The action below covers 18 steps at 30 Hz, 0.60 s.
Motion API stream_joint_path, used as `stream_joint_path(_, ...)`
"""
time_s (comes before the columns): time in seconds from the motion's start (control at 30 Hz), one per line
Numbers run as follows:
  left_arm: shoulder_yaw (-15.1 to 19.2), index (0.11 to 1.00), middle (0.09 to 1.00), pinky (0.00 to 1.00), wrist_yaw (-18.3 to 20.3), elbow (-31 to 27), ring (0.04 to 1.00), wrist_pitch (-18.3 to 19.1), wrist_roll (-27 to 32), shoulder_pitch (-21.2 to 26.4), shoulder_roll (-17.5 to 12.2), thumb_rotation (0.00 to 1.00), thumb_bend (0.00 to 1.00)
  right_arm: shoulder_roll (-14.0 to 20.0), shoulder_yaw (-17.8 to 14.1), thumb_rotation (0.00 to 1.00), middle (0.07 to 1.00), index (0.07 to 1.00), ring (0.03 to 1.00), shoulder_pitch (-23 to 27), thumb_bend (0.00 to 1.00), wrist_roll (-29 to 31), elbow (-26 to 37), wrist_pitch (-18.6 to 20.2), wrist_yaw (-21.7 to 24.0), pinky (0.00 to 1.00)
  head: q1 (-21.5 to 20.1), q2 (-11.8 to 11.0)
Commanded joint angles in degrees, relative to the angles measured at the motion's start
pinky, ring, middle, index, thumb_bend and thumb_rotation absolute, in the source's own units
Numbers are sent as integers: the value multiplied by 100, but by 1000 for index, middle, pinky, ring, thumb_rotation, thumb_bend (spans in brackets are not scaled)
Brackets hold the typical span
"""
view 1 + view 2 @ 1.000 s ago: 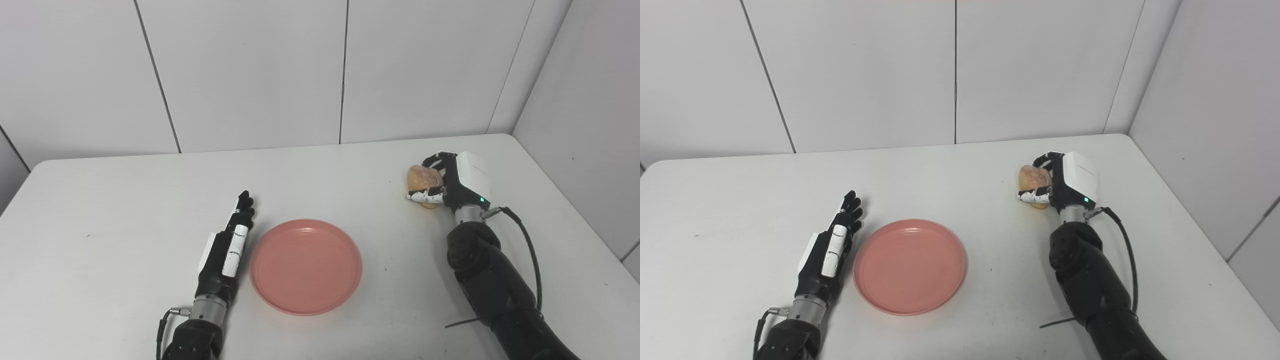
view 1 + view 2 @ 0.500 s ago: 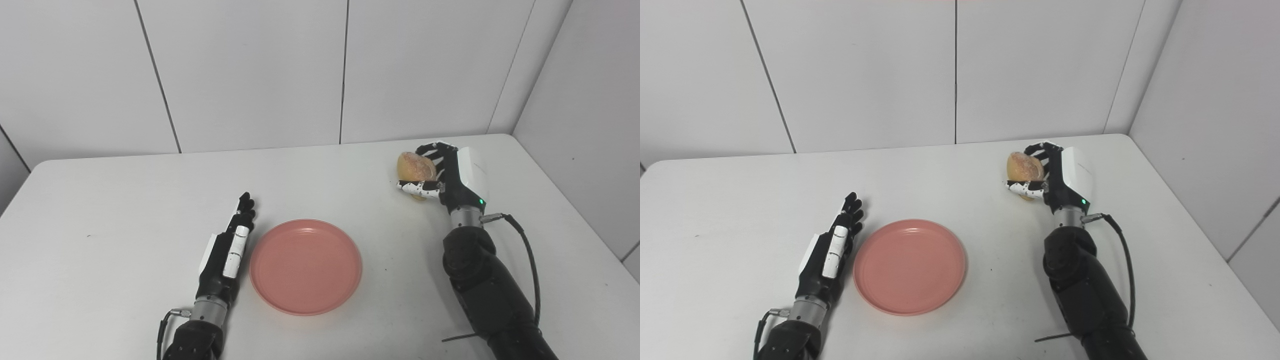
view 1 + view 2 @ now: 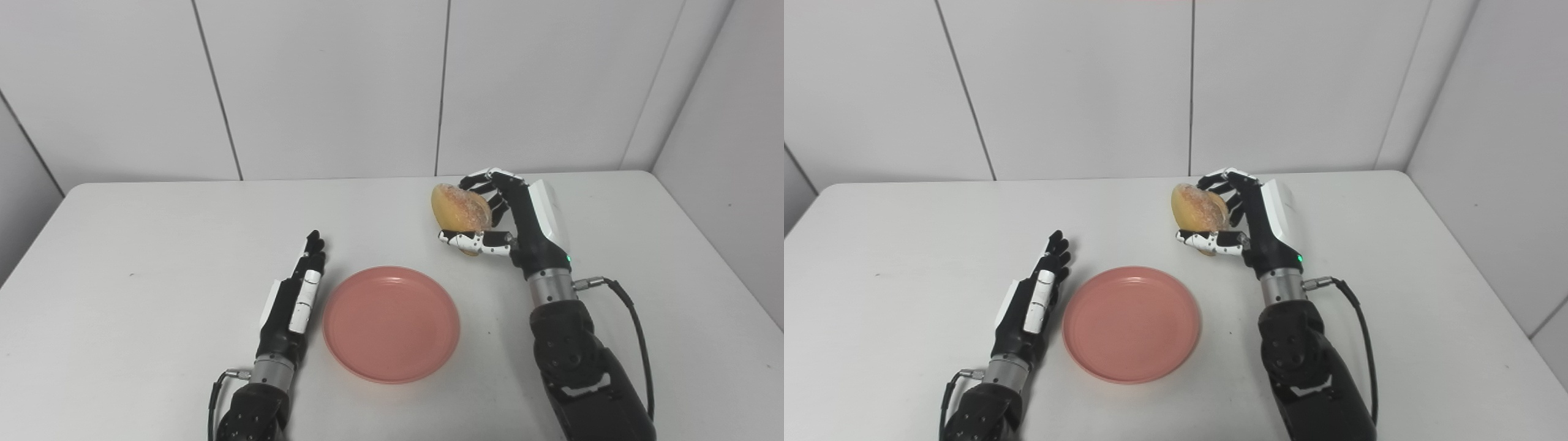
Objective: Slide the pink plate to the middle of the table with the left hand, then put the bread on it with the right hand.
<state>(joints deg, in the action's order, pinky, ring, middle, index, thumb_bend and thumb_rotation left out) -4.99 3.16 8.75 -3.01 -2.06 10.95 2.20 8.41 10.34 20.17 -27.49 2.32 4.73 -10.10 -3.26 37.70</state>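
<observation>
Two hands were over the white table [image 3: 122, 233], one at each side of the pink plate [image 3: 391, 323]. At the left, the left hand [image 3: 294, 300] lay flat and low, fingers straight and close together, pointing to the far side; it held nothing. Its edge was just beside the plate's left rim, though whether the two touched could not be told. The pink plate sat near the middle of the table, a little toward the near edge, with nothing on it. Farther right and farther away, the bread [image 3: 460, 209], a rounded golden-brown roll, was raised clear of the tabletop, beyond the plate's far right rim and not over it. The right hand [image 3: 517, 223] was wrapped around the bread from the right, fingers curled over the top and thumb underneath. Its dark forearm ran down to the near edge, with a black cable [image 3: 631, 331] looping along its right side.
</observation>
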Motion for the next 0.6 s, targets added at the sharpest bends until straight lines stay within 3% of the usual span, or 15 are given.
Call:
stream_joint_path(0.0, 20, 1000, 1000, 1000, -35, 84, 1000, -185, 109, -103, 113, 1000, 750, -33, 27, 0, 449, 532, 387, 82, 517, 36, 254, -187, 121, 340, 6, -2)
stream_joint_path(0.3, 66, 1000, 1000, 1000, -93, 86, 1000, -167, 146, -65, 168, 1000, 757, -176, 461, 0, 447, 531, 380, -149, 517, -93, 189, -566, 340, 309, 165, 7)
stream_joint_path(0.57, 10, 1000, 1000, 1000, -128, 33, 1000, -85, 69, -81, 207, 1000, 771, -175, 728, 0, 429, 537, 368, -346, 514, -177, 147, -537, 691, 303, 153, 32)
